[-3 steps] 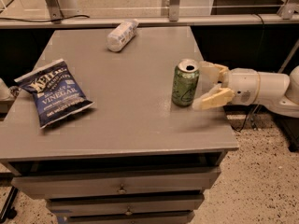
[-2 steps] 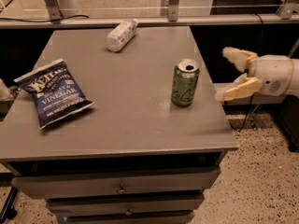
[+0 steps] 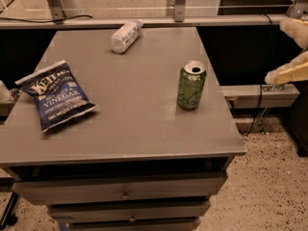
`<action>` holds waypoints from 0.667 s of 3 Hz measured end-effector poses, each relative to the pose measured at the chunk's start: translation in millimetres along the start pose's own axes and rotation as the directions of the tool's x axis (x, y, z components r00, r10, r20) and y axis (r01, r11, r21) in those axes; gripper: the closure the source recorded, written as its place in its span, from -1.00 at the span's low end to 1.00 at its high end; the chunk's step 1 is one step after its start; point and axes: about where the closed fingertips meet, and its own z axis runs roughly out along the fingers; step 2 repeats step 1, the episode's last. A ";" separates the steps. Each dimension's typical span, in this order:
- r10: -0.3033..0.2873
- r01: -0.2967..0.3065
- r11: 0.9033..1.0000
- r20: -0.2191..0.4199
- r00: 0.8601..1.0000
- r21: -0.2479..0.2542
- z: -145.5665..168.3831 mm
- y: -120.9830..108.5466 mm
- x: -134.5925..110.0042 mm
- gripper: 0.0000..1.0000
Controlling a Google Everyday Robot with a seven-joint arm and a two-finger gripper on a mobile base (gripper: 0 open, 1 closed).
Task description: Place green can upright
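The green can (image 3: pixel 191 85) stands upright on the grey table (image 3: pixel 144 129), in the right half of the top and near the right edge, its long axis vertical and its silver top facing up. The gripper (image 3: pixel 279 52) hangs off the table to the right of the can, well apart from it. Its two pale fingers are spread wide and hold nothing, and the can lies to its left and slightly lower. The can's mouth is open, but its contents cannot be seen. A blue chip bag (image 3: pixel 57 94) lies flat at the left. A white plastic bottle (image 3: pixel 126 35) lies on its side at the far edge. The drawers (image 3: pixel 125 194) below are shut. Judgement: the placement appears complete.
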 end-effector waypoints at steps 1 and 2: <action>0.000 0.000 1.000 0.000 1.000 0.000 0.1 0.0 0.0 -1.00; 0.000 0.000 1.000 0.000 1.000 0.000 0.1 0.0 0.0 -1.00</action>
